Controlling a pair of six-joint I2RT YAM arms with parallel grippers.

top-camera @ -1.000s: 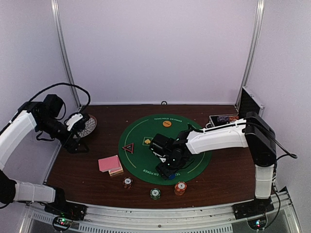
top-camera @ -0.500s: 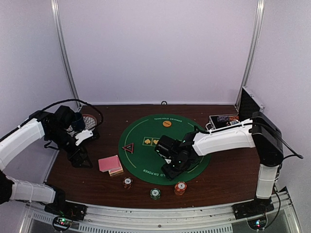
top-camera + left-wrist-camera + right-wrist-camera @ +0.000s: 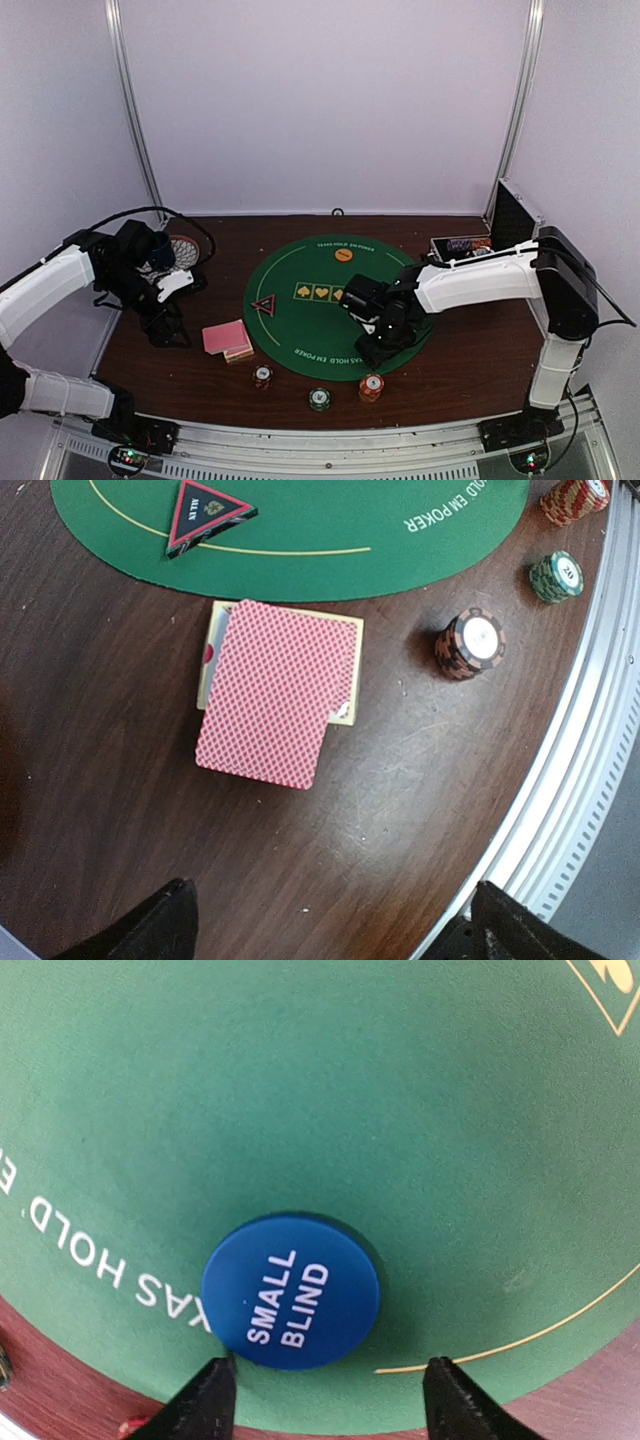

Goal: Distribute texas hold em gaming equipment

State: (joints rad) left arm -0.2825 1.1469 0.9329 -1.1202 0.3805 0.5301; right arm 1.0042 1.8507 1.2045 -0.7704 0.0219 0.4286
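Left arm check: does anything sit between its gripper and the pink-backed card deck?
Nothing visible does. Only bare tabletop shows between the left gripper, jaws wide open, and the pink-backed card deck. The nearest chip stack stands apart off to one side, and the triangular marker rests on the green mat beyond the deck.

Cards (image 3: 225,338) left of mat (image 3: 290,270), chip stacks (image 3: 318,398) before it, case (image 3: 512,212) seemingly behind right
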